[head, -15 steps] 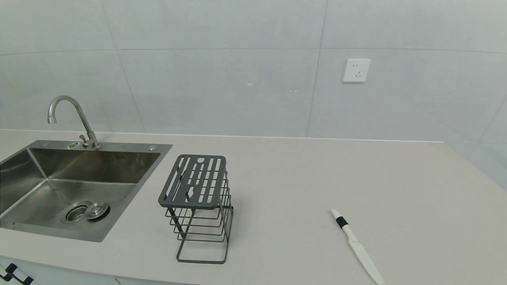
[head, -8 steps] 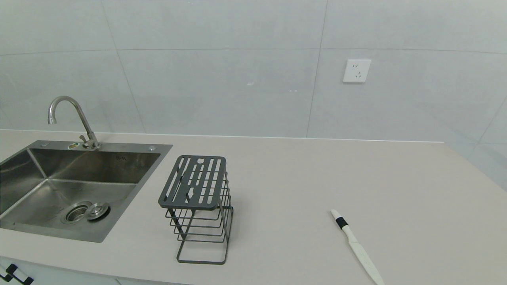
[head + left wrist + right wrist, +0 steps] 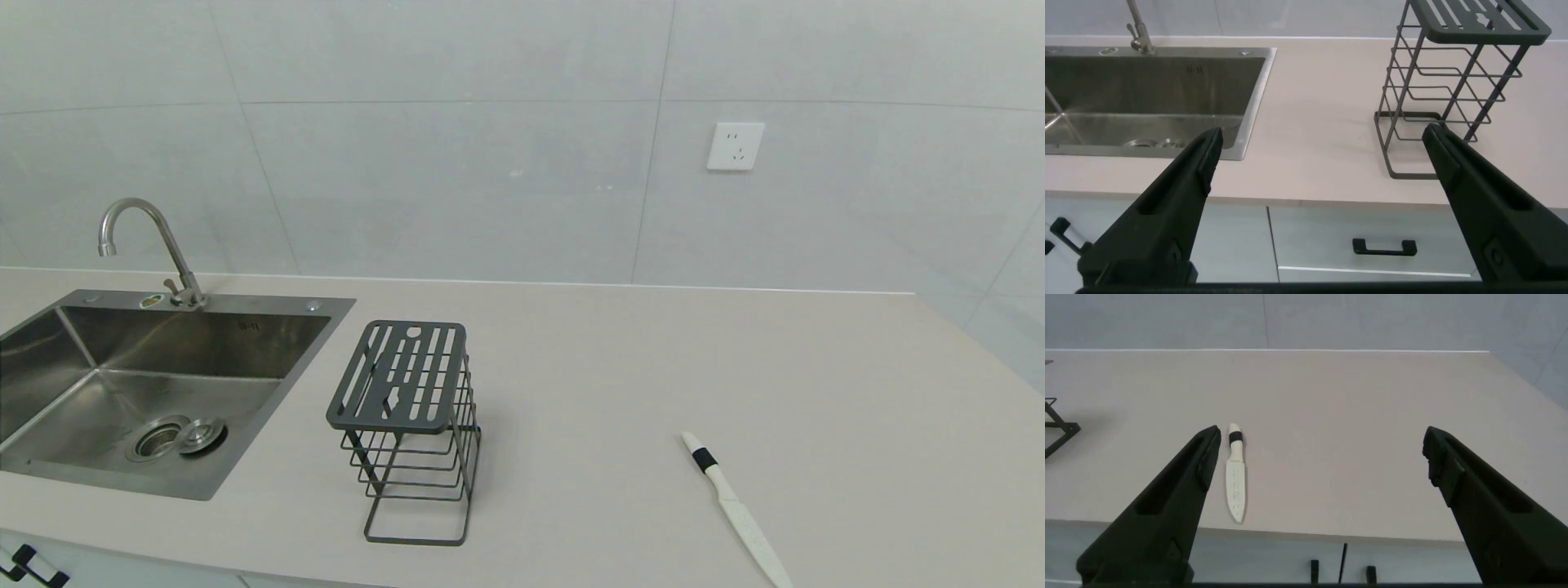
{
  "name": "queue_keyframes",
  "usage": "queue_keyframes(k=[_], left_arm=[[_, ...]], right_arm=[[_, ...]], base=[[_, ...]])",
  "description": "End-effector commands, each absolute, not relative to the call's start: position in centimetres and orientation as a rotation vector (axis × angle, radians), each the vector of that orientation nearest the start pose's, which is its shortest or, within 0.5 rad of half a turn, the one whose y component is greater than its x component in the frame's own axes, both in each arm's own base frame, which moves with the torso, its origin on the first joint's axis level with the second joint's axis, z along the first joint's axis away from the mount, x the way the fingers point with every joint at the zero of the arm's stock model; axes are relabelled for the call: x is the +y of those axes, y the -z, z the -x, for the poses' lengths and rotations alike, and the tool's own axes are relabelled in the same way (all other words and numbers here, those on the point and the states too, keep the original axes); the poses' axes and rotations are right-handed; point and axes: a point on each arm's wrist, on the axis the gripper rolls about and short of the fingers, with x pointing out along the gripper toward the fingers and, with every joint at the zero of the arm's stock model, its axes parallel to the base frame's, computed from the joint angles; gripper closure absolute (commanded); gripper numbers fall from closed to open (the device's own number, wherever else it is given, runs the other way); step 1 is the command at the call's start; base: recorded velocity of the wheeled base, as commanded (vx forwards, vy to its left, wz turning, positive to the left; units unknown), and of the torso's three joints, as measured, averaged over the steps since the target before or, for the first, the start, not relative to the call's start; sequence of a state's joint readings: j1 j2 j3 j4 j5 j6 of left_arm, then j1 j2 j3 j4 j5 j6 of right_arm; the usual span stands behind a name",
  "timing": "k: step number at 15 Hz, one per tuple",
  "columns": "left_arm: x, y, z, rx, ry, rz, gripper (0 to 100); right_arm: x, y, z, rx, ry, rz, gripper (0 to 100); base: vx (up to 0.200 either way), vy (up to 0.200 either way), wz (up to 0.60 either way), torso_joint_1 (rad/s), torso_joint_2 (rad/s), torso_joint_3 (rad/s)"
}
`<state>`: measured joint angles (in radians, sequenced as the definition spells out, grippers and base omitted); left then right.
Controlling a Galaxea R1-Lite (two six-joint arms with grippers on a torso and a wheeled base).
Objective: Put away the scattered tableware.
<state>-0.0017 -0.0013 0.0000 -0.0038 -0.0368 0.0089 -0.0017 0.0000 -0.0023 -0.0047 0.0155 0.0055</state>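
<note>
Lying in the lower right of the head view, a white knife (image 3: 733,505) with a black band on its handle rests flat on the pale countertop (image 3: 612,367). Its handle end points toward the middle of the frame and its blade runs down to the bottom edge. The knife is well apart from the dark wire rack (image 3: 384,425), which stands upright at centre left of the frame with a slotted plate on top. The slots that can be seen hold nothing. Just beside the rack, toward the left edge, a steel sink (image 3: 261,304) is set into the counter, with a curved faucet (image 3: 174,251) at its back rim and a round drain (image 3: 175,435) in its floor. A white outlet (image 3: 735,145) sits on the tiled wall in the upper right.

In the left wrist view, the left gripper (image 3: 1321,135) has its two black fingers spread wide with nothing between them. It faces the counter between the sink and the rack (image 3: 1478,34), above a drawer handle (image 3: 1384,247).

In the right wrist view, the right gripper (image 3: 1321,434) is likewise spread wide and holds nothing. The knife (image 3: 1235,474) lies on the counter in front of it, near one finger and touching neither.
</note>
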Motion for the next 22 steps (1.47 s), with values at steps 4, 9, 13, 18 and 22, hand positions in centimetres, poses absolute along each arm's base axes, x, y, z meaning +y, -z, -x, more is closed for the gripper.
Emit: queue_keyframes(k=[4,9,13,18,22], left_arm=[[-0.1,-7.6,2.3,-0.005,0.038,-0.011,0],[-0.1,-7.6,2.3,-0.003,0.038,-0.009,0],[-0.1,-7.6,2.3,-0.003,0.032,-0.009,0],[-0.1,-7.6,2.3,-0.003,0.032,-0.011,0],[-0.1,-7.6,2.3,-0.003,0.032,-0.012,0]], right_arm=[[0.1,-11.0,3.0,-0.250,-0.029,-0.005,0],[0.6,-14.1,2.6,-0.056,-0.253,0.060,0],[0.8,-16.7,-1.5,0.192,-0.364,0.015,0],[0.9,-16.5,-5.4,0.400,-0.379,-0.015,0],[1.0,-15.5,-8.0,0.553,-0.374,-0.025,0]], base=[[0.000,0.000,0.00,0.000,0.00,0.000],[0.000,0.000,0.00,0.000,0.00,0.000],[0.000,0.000,0.00,0.000,0.00,0.000],[0.000,0.000,0.00,0.000,0.00,0.000],[0.000,0.000,0.00,0.000,0.00,0.000]])
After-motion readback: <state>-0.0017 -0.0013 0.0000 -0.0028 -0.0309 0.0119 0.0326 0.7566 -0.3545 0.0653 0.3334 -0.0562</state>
